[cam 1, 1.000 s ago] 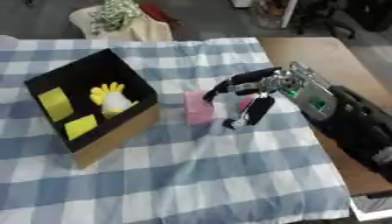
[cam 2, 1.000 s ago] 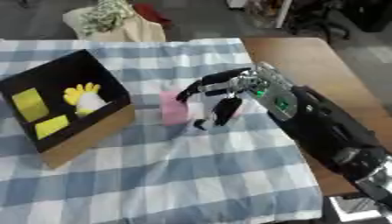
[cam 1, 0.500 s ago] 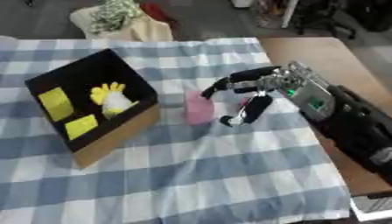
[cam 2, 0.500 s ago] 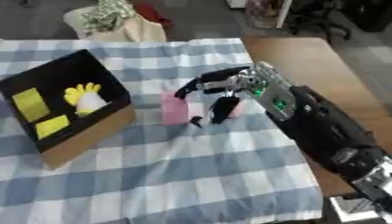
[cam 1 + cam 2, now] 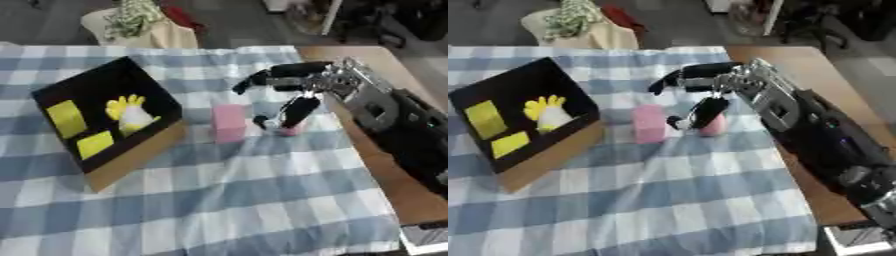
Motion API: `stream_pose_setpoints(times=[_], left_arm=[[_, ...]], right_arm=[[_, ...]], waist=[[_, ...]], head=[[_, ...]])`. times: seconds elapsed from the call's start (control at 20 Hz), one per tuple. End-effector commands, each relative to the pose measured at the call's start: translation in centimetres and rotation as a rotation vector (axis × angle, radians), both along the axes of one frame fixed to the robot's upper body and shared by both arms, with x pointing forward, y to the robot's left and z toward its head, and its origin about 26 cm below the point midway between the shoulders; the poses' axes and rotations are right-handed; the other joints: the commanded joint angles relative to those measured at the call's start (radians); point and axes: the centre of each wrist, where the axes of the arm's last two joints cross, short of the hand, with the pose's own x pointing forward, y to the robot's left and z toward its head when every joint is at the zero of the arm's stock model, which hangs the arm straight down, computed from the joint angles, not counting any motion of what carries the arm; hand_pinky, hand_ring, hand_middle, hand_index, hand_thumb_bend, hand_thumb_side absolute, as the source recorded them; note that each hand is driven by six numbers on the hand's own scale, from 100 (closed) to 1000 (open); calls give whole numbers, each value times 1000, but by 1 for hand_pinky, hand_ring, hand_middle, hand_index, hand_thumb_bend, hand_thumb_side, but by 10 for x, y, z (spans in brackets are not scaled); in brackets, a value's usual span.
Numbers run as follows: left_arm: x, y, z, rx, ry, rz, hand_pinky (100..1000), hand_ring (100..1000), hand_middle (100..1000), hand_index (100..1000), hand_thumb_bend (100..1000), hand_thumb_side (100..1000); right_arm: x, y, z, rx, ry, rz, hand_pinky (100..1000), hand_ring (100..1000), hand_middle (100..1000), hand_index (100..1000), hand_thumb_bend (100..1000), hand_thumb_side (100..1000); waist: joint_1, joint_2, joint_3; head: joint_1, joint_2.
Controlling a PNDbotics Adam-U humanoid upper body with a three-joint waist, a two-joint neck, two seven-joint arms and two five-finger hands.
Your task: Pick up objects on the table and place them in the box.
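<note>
Right hand (image 5: 302, 87) extended leftward (fingers spread, thumb down).

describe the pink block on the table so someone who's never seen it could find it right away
On the blue checked tablecloth, look just right of the black box. The pink block stands upright there, taller and squarer than the small pink thing under the right hand.
</note>
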Motion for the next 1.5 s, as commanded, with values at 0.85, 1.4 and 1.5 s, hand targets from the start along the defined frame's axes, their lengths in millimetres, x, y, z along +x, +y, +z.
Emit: stream_pose_setpoints(times=[0.85,1.4,1.5], left_arm=[[1,-7,14,4,-43,-41,761,924,840,798,524,577],[1,-8,14,-2,-40,-48,761,928,842,798,522,578],[1,-8,14,-3,-38,-49,761,928,842,798,522,578]], right_arm=[[24,-18,1,-63,-3,-79,1000,1000,900,1000,378,396],[27,-10,-8,-70,7,-82,1000,1000,899,1000,386,391],[28,-9,-9,-71,3,-83,1000,1000,898,1000,383,386]], waist=[[5,16,35],[5,18,39],[5,18,39]], head=[[-55,5],[-49,5],[-49,5]])
